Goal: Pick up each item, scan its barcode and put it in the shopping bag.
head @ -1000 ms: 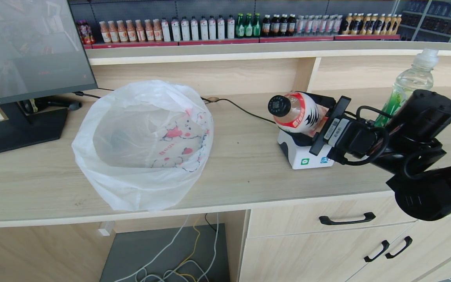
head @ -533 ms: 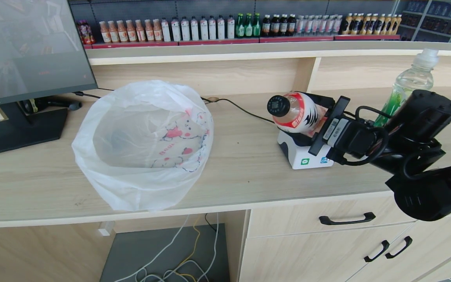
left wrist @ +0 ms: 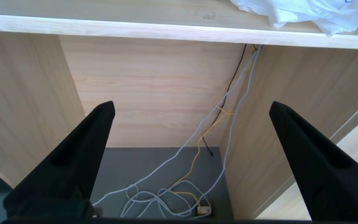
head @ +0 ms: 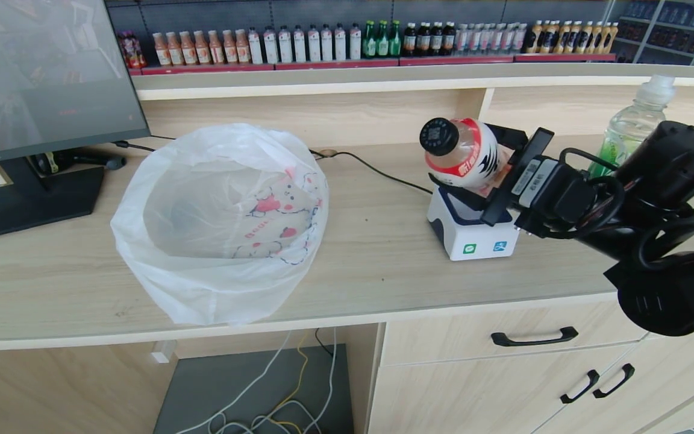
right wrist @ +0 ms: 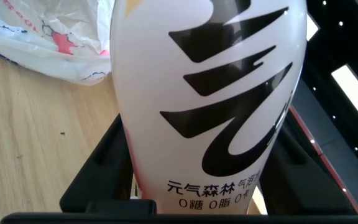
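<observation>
Over the white scanner (head: 473, 238) on the wooden counter (head: 371, 271), the right gripper (head: 491, 164) is clamped around a white bottle (head: 460, 155) with a red band and black markings. The bottle lies nearly on its side, its black cap facing up and towards the robot's left, its body over the scanner's top; whether the two touch I cannot tell. Seen from the right wrist, the black fingers (right wrist: 101, 165) press against both sides of the bottle's body.

Well to the left of the scanner, the shopping bag (head: 220, 223) stands open on the counter, thin and clear with a red and pink cartoon print. A black cable (head: 377, 172) runs along the counter between the bag and the scanner. A clear bottle with a green label (head: 633, 123) stands upright behind the right arm, and a dark monitor (head: 40, 78) stands at the counter's far left.

The left gripper (left wrist: 194, 155) hangs above and just beyond the counter's edge with its fingers spread wide and holding nothing, facing loose wires (left wrist: 222, 124) in the recess underneath
</observation>
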{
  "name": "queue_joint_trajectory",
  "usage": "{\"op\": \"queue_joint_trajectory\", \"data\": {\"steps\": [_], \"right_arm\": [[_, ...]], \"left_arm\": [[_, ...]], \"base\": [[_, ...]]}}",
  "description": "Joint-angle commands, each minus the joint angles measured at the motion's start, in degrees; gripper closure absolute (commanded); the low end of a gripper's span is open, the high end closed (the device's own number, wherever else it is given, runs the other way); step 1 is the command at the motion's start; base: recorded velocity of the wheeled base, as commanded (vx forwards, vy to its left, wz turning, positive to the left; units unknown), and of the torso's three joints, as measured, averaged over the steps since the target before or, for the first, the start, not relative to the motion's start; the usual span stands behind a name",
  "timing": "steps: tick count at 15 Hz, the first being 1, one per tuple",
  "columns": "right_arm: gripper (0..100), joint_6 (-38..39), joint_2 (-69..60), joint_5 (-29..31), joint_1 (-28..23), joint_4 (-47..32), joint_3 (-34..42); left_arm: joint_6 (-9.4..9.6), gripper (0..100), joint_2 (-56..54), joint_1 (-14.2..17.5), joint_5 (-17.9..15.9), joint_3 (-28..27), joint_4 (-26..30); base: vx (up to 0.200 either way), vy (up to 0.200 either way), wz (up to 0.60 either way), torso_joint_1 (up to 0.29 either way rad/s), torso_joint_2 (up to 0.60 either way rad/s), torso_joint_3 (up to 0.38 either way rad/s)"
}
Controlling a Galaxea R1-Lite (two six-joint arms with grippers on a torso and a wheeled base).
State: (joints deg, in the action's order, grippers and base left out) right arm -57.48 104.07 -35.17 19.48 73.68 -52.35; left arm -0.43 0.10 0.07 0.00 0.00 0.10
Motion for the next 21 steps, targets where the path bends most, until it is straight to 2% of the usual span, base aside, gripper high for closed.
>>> {"op": "queue_joint_trajectory", "data": {"steps": [1,9,13,14,17,21], "right_arm": [[100,0.7,-2.2,0.9,0.4,0.0,-0.1],[100,12.7,-6.4,9.0,2.9,0.5,0.0],[100,26.4,-5.0,18.1,5.4,8.5,1.5],[100,31.6,-4.1,23.6,6.8,12.1,2.4],[100,35.9,-3.3,29.8,9.1,14.1,3.0],[100,40.3,-3.5,33.1,9.7,14.2,4.9]], "left_arm": [[-0.01,0,0.0,0.0,0.0,0.0,0.0],[-0.01,0,0.0,0.0,0.0,0.0,0.0],[-0.01,0,0.0,0.0,0.0,0.0,0.0],[-0.01,0,0.0,0.0,0.0,0.0,0.0],[-0.01,0,0.0,0.0,0.0,0.0,0.0],[0.08,0,0.0,-0.1,0.0,0.0,0.0]], "base": [[0.000,0.000,0.00,0.000,0.00,0.000],[0.000,0.000,0.00,0.000,0.00,0.000],[0.000,0.000,0.00,0.000,0.00,0.000],[0.000,0.000,0.00,0.000,0.00,0.000],[0.000,0.000,0.00,0.000,0.00,0.000],[0.000,0.000,0.00,0.000,0.00,0.000]]}}
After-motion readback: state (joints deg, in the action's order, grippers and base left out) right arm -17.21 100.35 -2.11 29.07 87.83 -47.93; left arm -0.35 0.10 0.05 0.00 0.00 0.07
